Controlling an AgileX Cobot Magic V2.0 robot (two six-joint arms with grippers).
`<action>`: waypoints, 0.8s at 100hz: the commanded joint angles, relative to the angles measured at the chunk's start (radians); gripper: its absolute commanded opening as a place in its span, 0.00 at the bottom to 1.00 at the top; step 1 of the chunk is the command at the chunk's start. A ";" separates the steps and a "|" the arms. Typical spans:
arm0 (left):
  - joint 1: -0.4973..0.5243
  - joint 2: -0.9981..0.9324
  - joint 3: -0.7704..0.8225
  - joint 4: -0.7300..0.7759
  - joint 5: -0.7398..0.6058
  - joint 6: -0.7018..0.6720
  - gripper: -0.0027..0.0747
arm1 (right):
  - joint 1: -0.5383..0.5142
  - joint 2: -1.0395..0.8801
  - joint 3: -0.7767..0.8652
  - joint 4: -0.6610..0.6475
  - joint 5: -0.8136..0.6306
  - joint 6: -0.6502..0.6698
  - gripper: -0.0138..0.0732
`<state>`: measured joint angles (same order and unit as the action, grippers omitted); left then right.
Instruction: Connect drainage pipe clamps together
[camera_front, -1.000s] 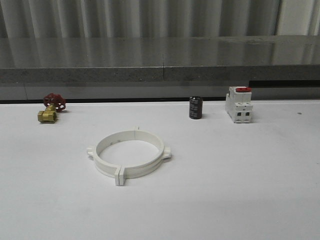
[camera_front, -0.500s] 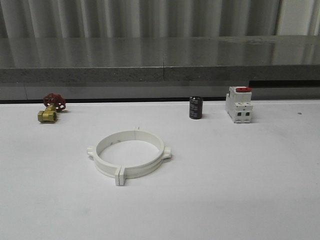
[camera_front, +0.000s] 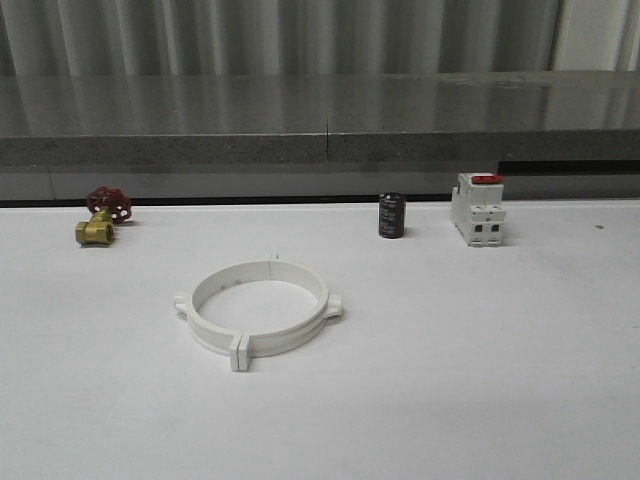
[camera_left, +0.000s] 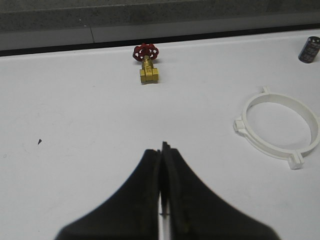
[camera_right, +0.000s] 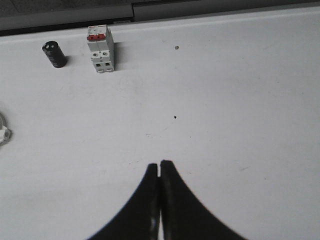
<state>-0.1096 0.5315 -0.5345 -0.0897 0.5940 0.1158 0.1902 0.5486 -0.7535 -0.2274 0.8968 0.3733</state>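
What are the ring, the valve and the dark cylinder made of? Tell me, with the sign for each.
Drainage pipe clamps: matte white, moulded tabs, likely plastic.
Valve: yellow metallic body, probably brass; red handwheel, painted metal or plastic, unclear.
Dark cylinder: glossy black sleeve with pale markings, likely plastic wrap; core hidden.

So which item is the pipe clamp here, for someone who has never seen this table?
On the white table, left of centre and nearer than the back row, lies the joined pipe clamps. It is the sole flat white ring, with protruding side lugs.
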 joint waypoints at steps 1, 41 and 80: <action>0.002 0.002 -0.027 -0.013 -0.072 -0.002 0.01 | -0.005 0.002 -0.023 -0.012 -0.064 -0.013 0.08; 0.002 0.002 -0.027 -0.013 -0.072 -0.002 0.01 | -0.028 -0.067 0.061 -0.032 -0.236 -0.025 0.08; 0.002 0.002 -0.027 -0.013 -0.072 -0.002 0.01 | -0.181 -0.331 0.417 0.214 -0.549 -0.319 0.08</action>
<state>-0.1096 0.5315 -0.5345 -0.0897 0.5940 0.1158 0.0220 0.2580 -0.3846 -0.0444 0.4785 0.0977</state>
